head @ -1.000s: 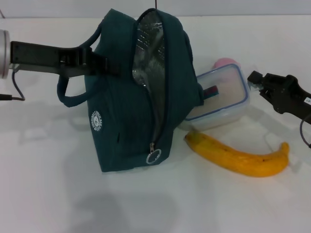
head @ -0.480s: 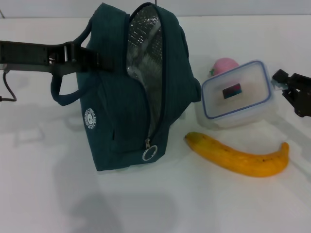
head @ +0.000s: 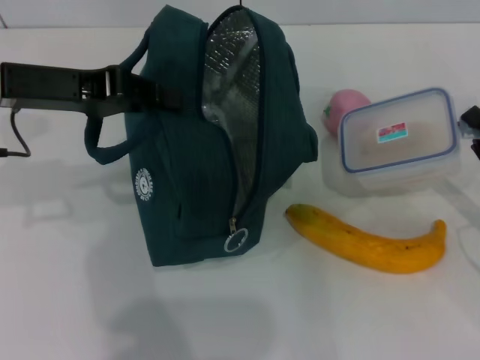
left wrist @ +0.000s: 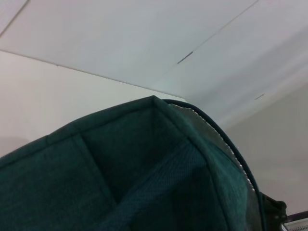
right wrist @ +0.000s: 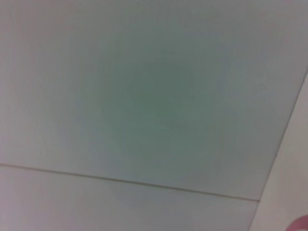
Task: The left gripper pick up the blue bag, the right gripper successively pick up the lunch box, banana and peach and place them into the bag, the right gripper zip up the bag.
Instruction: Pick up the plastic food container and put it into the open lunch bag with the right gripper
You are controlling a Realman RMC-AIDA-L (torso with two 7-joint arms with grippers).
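Blue bag (head: 202, 142) upright on the white desk (head: 75, 300), left of centre in the head view, zipper open along the top and front, silver foil lining (head: 229, 75) exposed, ring zipper pull (head: 236, 241) low on the front, round white logo (head: 144, 185) on the side. Left gripper (head: 154, 94) reaching in from the left at the bag's upper side, fingers clenched on the near loop handle (head: 112, 124). Left wrist view filled with teal fabric (left wrist: 120, 173) and the bag's top seam against the white desk and pale panels beyond.

Lunch box (head: 397, 142) to the right of the bag, well apart from it, clear with a blue-rimmed lid and a small label on top, tilted and apparently raised off the desk. Right gripper (head: 472, 124) barely visible at the right edge, against the box's far end; state of its fingers cannot be told. Pink peach (head: 343, 105) just behind the box's left corner. Banana (head: 367, 240) lying on the desk in front of the box, near the bag's lower right. Right wrist view mostly blank pale panels, with the desk edge and a bit of the peach at lower right.
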